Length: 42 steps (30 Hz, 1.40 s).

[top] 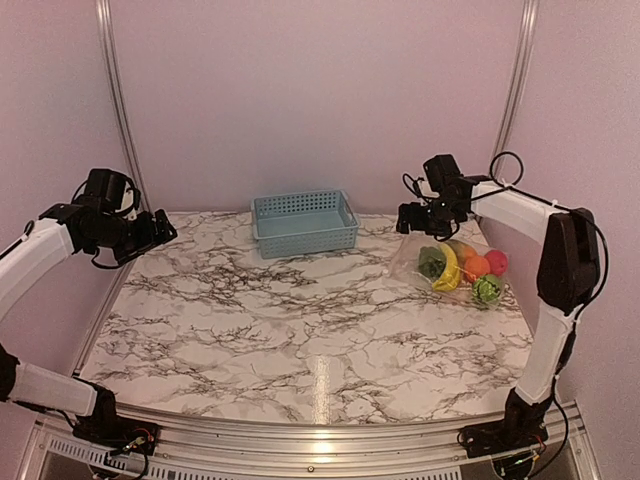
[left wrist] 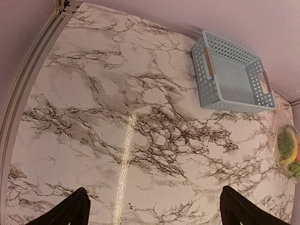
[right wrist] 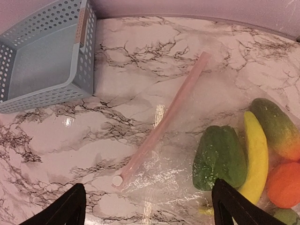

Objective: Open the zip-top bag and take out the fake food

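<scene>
The clear zip-top bag [top: 415, 262] lies flat at the right of the marble table, its pink zip strip [right wrist: 164, 117] with a white slider [right wrist: 116, 180] facing the basket. Inside it lie the fake food pieces: dark green pepper [right wrist: 219, 157], yellow banana [right wrist: 255, 157], orange fruit [right wrist: 282, 183], a red round fruit [top: 496, 262] and a light green leafy piece [top: 487, 289]. My right gripper [top: 418, 219] hovers open above the bag's zip edge, fingers [right wrist: 70, 208] wide apart and empty. My left gripper [top: 158, 231] is open and empty, high at the far left.
A light blue perforated basket [top: 304, 222] stands empty at the back middle; it also shows in the left wrist view [left wrist: 232, 75] and the right wrist view [right wrist: 44, 56]. Pale walls and metal rails bound the table at the back and sides.
</scene>
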Each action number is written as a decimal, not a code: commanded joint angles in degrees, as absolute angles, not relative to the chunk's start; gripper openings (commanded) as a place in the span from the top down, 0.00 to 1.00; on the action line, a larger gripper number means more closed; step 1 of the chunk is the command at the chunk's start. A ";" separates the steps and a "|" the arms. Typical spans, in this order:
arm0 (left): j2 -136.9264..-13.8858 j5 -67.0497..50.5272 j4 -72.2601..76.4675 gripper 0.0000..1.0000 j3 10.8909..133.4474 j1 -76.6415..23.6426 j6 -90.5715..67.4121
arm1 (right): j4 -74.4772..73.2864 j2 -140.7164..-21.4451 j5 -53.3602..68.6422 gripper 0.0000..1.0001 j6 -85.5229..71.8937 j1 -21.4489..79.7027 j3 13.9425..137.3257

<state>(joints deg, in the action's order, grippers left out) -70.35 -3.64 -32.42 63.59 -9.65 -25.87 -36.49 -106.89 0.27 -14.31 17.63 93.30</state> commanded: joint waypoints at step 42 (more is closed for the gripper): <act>-71.67 0.29 -30.88 0.01 62.98 -9.50 -28.15 | -41.55 -128.63 -6.26 1.00 -21.08 20.95 103.20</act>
